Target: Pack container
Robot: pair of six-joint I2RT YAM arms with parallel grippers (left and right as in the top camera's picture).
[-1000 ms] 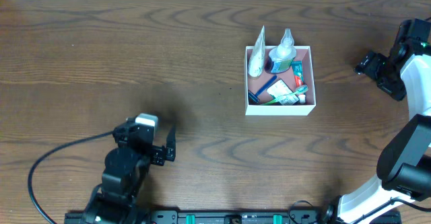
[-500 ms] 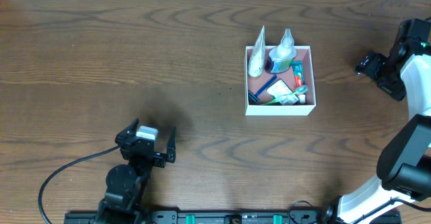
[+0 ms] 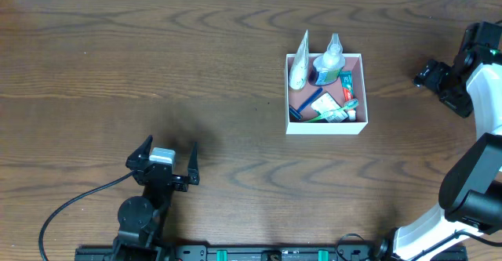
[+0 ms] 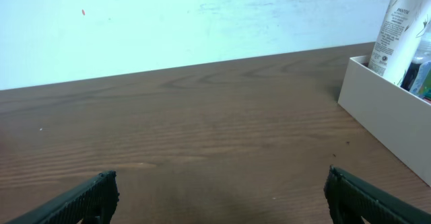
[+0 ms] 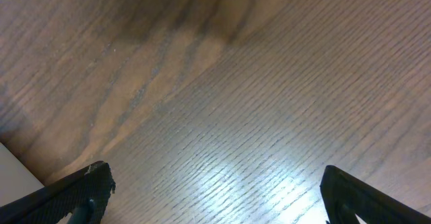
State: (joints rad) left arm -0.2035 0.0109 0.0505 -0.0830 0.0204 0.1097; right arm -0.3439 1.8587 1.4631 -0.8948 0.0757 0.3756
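The container is a square white box with a pink inside, right of the table's centre. It holds a white tube, a clear bottle, a toothpaste tube and toothbrushes. Its white wall and the tube show at the right of the left wrist view. My left gripper is open and empty, high over bare wood at the front left, far from the container. My right gripper is open and empty over bare wood, right of the container.
The dark wooden table runs to a white wall at the back. A black cable trails from the left arm near the front edge. A pale corner shows at the lower left of the right wrist view.
My left gripper has drawn back a little toward the front left and turned to face the far side. The right arm and the container have not moved.
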